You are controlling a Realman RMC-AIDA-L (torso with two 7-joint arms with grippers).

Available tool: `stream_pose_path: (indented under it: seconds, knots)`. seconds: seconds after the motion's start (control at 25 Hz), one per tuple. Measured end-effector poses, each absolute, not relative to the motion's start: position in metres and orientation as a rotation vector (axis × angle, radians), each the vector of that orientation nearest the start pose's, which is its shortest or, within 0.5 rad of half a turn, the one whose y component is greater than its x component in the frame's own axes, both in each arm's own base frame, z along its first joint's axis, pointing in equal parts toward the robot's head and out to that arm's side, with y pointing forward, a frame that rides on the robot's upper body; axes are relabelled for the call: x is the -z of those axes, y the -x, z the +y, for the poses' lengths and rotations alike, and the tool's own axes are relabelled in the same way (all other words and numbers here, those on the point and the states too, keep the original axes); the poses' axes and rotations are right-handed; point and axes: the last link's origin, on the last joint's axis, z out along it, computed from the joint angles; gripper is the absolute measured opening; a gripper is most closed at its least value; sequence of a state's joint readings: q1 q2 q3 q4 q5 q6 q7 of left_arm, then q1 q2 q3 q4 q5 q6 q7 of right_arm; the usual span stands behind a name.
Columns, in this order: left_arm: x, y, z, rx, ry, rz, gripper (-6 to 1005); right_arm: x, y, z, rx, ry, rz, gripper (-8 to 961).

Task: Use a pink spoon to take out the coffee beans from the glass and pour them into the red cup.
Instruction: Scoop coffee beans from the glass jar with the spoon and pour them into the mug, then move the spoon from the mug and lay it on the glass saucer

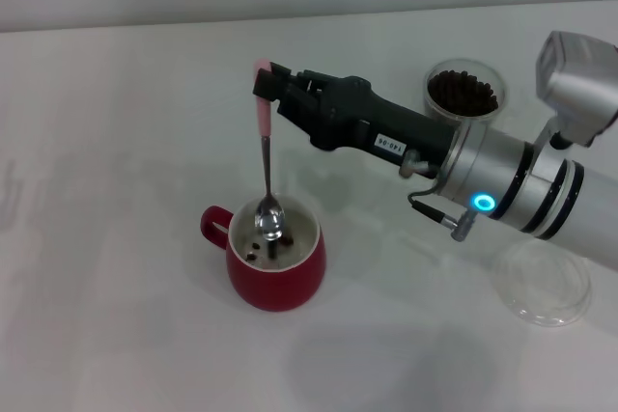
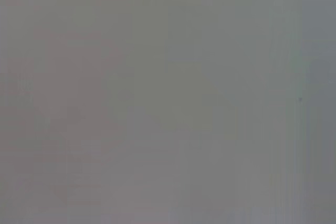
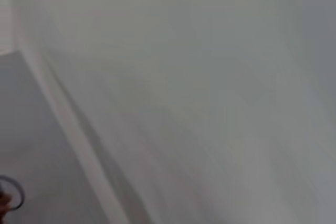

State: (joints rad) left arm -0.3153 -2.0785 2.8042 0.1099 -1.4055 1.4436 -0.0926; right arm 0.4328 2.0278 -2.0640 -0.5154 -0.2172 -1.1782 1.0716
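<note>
Right gripper (image 1: 266,84) emptying the pink spoon (image 1: 266,156) into the red cup (image 1: 275,262).

Spoon bowl should be kept within the rim until all coffee beans (image 1: 259,248) have dropped. Fingers are closed on the pink handle, spoon hung near vertical, bowl inside the cup. More beans are seen in the glass (image 1: 463,92), behind the arm.

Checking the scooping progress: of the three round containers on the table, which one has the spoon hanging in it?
The red cup: the right gripper dangles the pink spoon into it. The glass and clear dish stand apart.
</note>
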Motion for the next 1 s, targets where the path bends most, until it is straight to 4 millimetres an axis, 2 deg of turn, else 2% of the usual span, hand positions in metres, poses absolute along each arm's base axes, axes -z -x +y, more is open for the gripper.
stream_pose_path:
  seconds: [0.16, 0.24, 0.32, 0.48, 0.64, 0.8, 1.0]
  knots:
    - [-0.008, 0.353, 0.272, 0.698, 1.461, -0.438, 727, 0.070, -0.195, 0.307, -1.362, 2.384, 0.660, 179]
    - [-0.008, 0.354, 0.271, 0.696, 1.461, -0.440, 726, 0.066, -0.196, 0.306, -1.386, 2.372, 0.653, 179]
    - [-0.008, 0.354, 0.270, 0.695, 1.460, -0.441, 726, 0.053, -0.203, 0.309, -1.423, 2.323, 0.684, 179]
    - [-0.007, 0.355, 0.269, 0.693, 1.459, -0.444, 726, 0.012, -0.233, 0.313, -1.490, 2.270, 0.781, 180]
    - [-0.007, 0.354, 0.270, 0.695, 1.460, -0.443, 726, -0.026, -0.268, 0.315, -1.424, 2.302, 0.955, 181]
    - [-0.007, 0.354, 0.270, 0.696, 1.460, -0.442, 726, -0.045, -0.296, 0.312, -1.258, 2.358, 1.019, 182]
    - [-0.007, 0.353, 0.271, 0.699, 1.461, -0.440, 726, -0.055, -0.318, 0.305, -1.107, 2.397, 1.039, 183]
